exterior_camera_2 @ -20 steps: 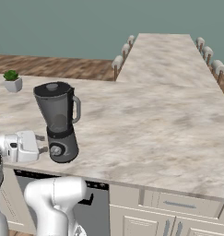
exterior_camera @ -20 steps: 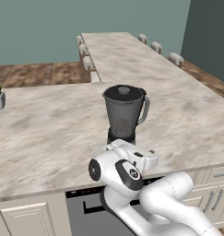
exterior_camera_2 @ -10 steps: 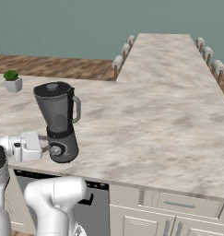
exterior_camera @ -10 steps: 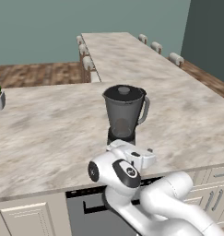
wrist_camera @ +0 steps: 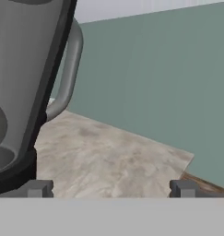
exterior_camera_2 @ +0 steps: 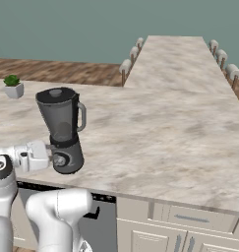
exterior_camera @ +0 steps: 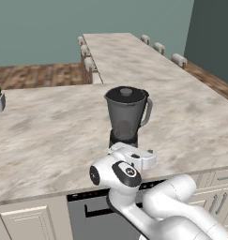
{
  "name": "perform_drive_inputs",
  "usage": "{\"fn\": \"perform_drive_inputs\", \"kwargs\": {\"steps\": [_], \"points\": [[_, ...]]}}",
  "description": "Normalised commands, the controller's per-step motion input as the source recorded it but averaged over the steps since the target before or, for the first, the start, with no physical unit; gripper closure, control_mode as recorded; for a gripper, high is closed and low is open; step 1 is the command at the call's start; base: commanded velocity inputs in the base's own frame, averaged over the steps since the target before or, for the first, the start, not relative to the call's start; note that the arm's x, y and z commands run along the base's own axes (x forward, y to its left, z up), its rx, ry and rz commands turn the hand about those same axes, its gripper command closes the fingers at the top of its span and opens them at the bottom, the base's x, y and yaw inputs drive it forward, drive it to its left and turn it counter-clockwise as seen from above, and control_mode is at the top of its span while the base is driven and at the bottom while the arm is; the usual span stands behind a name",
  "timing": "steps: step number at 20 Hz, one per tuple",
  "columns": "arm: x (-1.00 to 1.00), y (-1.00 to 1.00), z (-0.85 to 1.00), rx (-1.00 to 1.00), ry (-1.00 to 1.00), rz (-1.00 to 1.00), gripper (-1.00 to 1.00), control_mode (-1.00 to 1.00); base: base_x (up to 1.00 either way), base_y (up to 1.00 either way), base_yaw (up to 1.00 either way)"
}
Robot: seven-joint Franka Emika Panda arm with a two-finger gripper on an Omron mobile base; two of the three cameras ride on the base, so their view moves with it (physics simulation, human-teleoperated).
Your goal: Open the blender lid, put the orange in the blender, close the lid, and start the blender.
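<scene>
Blender (exterior_camera: pixel 126 117) jar is capped by the blender lid (exterior_camera: pixel 126 93), contents unclear.

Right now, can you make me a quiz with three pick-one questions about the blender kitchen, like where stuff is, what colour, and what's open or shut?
1. Where does the blender stand?
A. on the floor
B. on the marble counter
C. on a stool

2. What colour is the blender lid?
A. bright red
B. white
C. dark grey, almost black

3. How is the lid now?
A. sitting on the jar
B. lying on the counter
C. held by the tool

Answers: 1 B, its base rests on the counter near the front edge. 2 C, the disc on the jar's rim is nearly black. 3 A, it covers the jar, and the tool is open and holds nothing.
</scene>
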Motion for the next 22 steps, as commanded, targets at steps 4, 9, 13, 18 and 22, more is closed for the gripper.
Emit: {"fn": "perform_drive_inputs", "kwargs": {"steps": [4, 9, 13, 18, 22], "points": [[0.26, 0.01, -0.19, -0.06, 0.00, 0.00, -1.00, -1.00, 0.00, 0.00, 0.00], [0.32, 0.09, -0.10, -0.04, 0.00, 0.00, -1.00, -1.00, 0.00, 0.00, 0.00], [0.36, 0.10, -0.08, -0.04, 0.00, 0.00, -1.00, -1.00, 0.00, 0.00, 0.00], [0.34, 0.17, -0.14, -0.05, 0.00, 0.00, -1.00, -1.00, 0.00, 0.00, 0.00], [0.31, 0.18, -0.21, -0.05, 0.00, 0.00, -1.00, -1.00, 0.00, 0.00, 0.00]]}}
